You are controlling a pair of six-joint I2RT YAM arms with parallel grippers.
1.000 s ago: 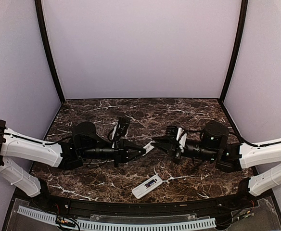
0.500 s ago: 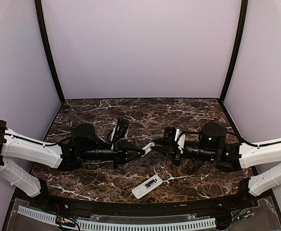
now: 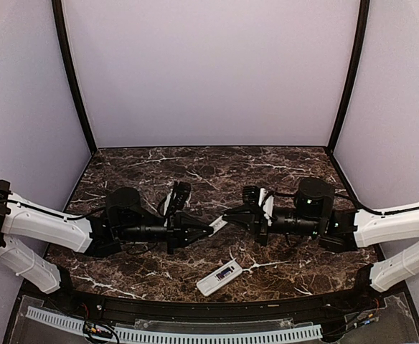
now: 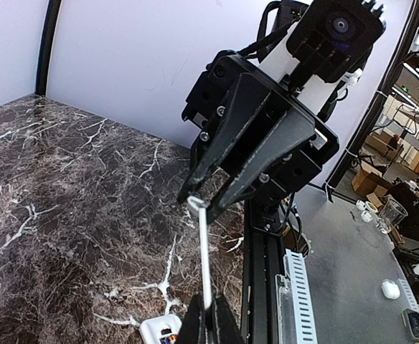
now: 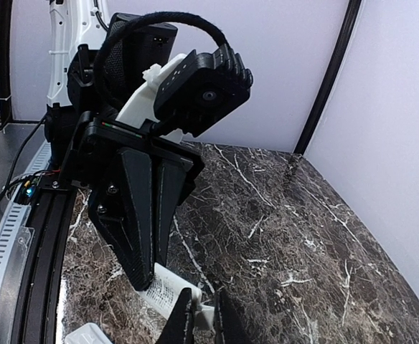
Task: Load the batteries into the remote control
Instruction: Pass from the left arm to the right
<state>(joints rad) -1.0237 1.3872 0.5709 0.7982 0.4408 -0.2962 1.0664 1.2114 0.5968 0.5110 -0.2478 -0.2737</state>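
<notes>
We see the remote control (image 3: 220, 278) lying flat and slanted on the desk (image 3: 152, 168) at the lower centre of the overhead view. It has a small dark bluish patch on its upturned side, and we cannot tell what that patch is. Just above it, near mid-frame, a small flat white cover piece (image 3: 219, 223) is held clear of the desk between the two hands. The left hand (image 3: 212, 228), on the arm stretched in from the left edge, is clamped tight on one end. The right hand (image 3: 228, 213), from the right edge, has its fingers pinched on the other end.
</notes>
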